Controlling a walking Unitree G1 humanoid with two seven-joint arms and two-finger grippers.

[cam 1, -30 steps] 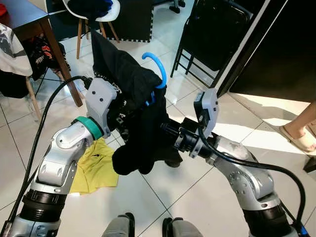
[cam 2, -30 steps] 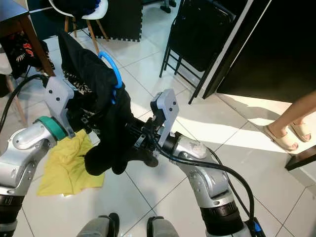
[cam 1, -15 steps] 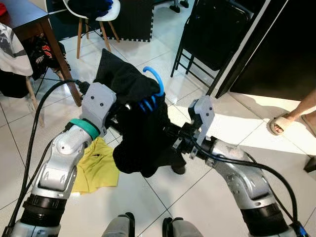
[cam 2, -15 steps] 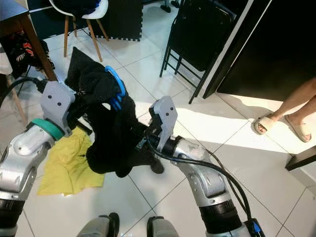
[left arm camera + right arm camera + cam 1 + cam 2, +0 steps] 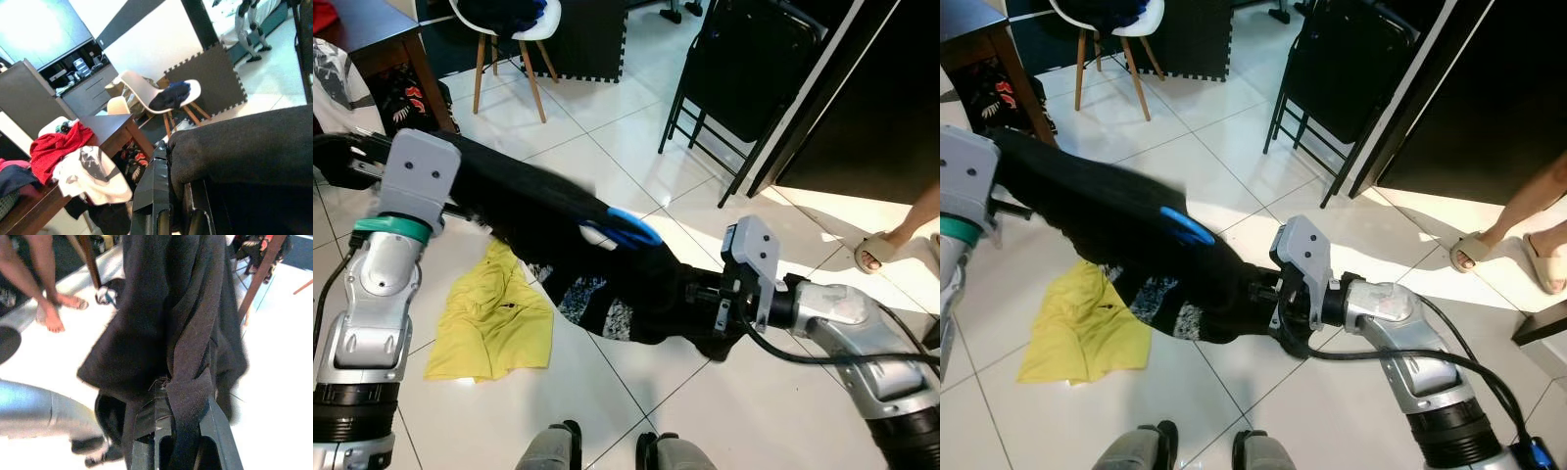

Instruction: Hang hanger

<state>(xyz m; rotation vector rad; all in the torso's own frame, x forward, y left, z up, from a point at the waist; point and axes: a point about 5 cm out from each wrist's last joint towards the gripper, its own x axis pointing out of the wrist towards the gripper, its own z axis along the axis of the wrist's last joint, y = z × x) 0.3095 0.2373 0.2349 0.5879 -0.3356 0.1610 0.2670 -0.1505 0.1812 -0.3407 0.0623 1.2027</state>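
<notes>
We hold a black fabric garment [image 5: 538, 211] stretched between both arms, running from the upper left of the head views down to the centre right. The left gripper [image 5: 168, 196] sits at the left edge of the frame, its fingers [image 5: 152, 196] clamped on one end of the garment, as the left wrist view shows. The right gripper [image 5: 171, 431] sits at the centre right, its fingers [image 5: 146, 426] closed on a fold of the same cloth.

The blue plastic hanger [image 5: 625, 227] is inside the garment; part of it protrudes at the middle of the stretched cloth, in the centre of the frame, blurred.

A crumpled yellow cloth [image 5: 494, 323] lies on the white tiled floor [image 5: 636, 117] at the lower left, beneath the garment. A black folding chair [image 5: 744, 78] stands at the upper centre, beside a dark wall panel [image 5: 871, 108]. A white shell chair with wooden legs [image 5: 509, 29] stands at the upper left, near a dark wooden surface [image 5: 105, 127] carrying red and white clothing [image 5: 73, 156]. A person's foot in a beige sandal [image 5: 881, 250] appears at the right edge.
</notes>
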